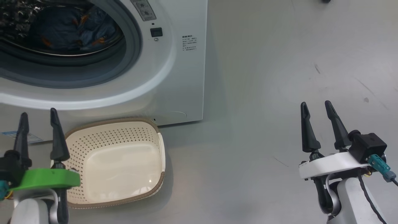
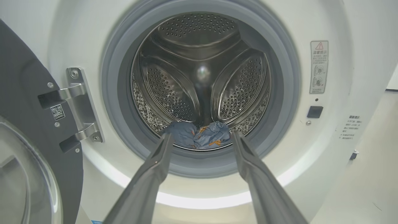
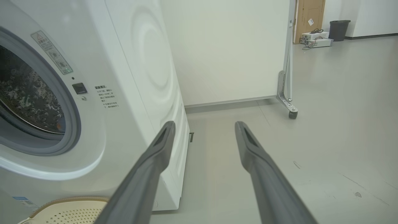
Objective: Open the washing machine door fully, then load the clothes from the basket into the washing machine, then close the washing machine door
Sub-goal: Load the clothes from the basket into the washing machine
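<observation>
The white washing machine (image 1: pixel 174 77) shows its steel drum inside a grey gasket. The washing machine door (image 2: pixel 21 93), dark-rimmed around clear glass, is swung wide on its hinge, and open grey floor (image 1: pixel 279 93) stretches past the cabinet's right edge. The cream basket (image 1: pixel 118 161) sits just before the machine's foot with its bottom bare, and the blue clothes (image 2: pixel 199 135) lie at the drum's front lip. The left gripper (image 1: pixel 38 112), beside the basket's rim, and the right gripper (image 1: pixel 316 103), well apart over the floor, both stand spread and hold nothing.

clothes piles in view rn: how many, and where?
1. The blue printed clothes lie in the washing machine, at the bottom front of its drum. The basket holds none. More could be hidden lower in the drum.
</observation>
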Controlling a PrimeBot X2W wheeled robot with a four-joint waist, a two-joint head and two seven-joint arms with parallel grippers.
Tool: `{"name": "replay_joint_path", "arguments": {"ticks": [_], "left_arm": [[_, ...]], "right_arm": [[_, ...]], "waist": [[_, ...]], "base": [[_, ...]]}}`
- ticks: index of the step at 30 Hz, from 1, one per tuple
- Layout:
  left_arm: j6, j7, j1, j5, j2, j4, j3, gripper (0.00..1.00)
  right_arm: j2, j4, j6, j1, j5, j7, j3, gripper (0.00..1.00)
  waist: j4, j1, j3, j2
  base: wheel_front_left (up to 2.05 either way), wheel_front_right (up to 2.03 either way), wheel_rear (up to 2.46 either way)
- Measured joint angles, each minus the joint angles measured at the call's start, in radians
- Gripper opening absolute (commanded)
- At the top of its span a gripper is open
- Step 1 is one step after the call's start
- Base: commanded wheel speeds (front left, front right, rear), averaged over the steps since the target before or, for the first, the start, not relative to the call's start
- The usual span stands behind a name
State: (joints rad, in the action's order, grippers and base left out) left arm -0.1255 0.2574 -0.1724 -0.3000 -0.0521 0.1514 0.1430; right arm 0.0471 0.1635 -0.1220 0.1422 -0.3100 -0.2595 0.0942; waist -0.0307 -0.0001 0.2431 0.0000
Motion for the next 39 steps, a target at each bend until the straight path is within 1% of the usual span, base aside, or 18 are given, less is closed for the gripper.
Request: {"name": "replay_joint_path", "arguments": {"ticks": [5, 11, 18, 31, 36, 39], "left_arm": [[0.0, 0.0, 0.07, 0.019, 0.008, -0.004, -0.026, 1.0], [0.0, -0.001, 0.148, 0.03, 0.011, -0.016, -0.026, 1.0], [0.0, -0.001, 0.19, 0.047, 0.011, -0.038, -0.016, 1.0], [0.0, -0.001, 0.213, 0.047, 0.012, -0.066, -0.01, 1.0], [0.0, -0.001, 0.214, 0.014, 0.012, -0.069, -0.016, 1.0], [0.002, -0.001, 0.214, 0.009, 0.012, -0.07, -0.021, 1.0]], "right_arm": [[-0.002, -0.005, 0.0, -0.033, 0.0, 0.0, -0.017, 1.0], [-0.002, -0.011, 0.001, -0.071, 0.005, 0.0, -0.017, 1.0], [-0.003, -0.03, 0.001, -0.079, 0.026, 0.0, -0.013, 1.0], [-0.003, -0.046, 0.002, -0.095, 0.03, 0.0, -0.009, 1.0], [-0.003, -0.053, 0.004, -0.095, 0.031, 0.0, -0.007, 1.0], [-0.003, -0.055, 0.01, -0.097, 0.031, 0.0, -0.005, 1.0]], "waist": [[0.008, 0.0, -0.042, 0.0], [0.02, 0.0001, -0.088, 0.0], [0.033, 0.0, -0.111, 0.0], [0.036, 0.0001, -0.12, 0.0], [0.036, 0.0001, -0.12, 0.0], [0.037, 0.0001, -0.121, 0.0]], "base": [[0.0, 0.0, 0.0], [0.0, 0.0, 0.0], [0.0, 0.0, 0.0], [0.0, 0.0, 0.0], [0.0, 0.0, 0.0], [0.0, 0.0, 0.0]]}}
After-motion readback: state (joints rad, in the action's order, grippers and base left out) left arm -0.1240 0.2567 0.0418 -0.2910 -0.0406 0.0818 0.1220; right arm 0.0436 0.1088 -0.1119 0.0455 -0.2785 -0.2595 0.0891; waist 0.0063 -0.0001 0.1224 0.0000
